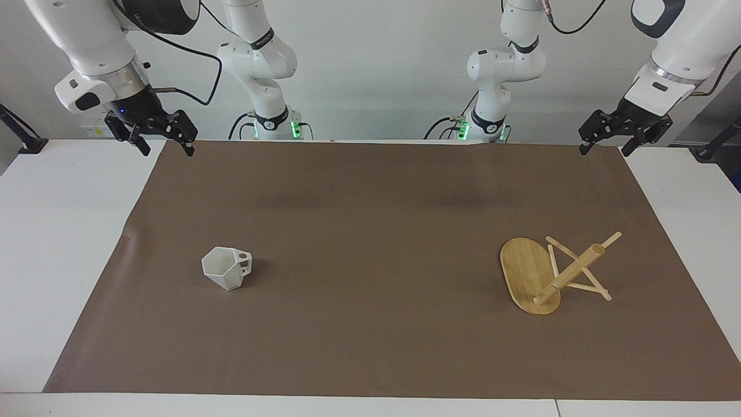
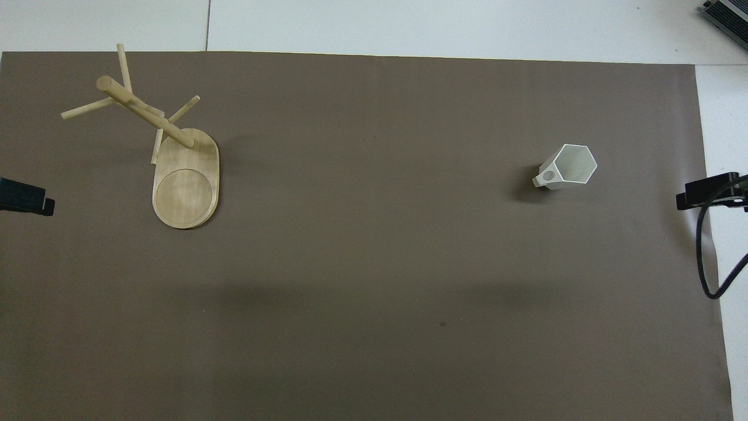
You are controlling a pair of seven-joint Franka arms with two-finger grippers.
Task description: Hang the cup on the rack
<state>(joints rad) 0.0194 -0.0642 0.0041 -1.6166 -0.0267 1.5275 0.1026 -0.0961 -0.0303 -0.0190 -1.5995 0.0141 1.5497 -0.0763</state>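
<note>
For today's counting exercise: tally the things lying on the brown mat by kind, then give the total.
Cup: 1
Rack: 1
Total: 2

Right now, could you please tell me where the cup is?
The cup stands upright on the brown mat toward the right arm's end of the table, well apart from the rack at the left arm's end.
</note>
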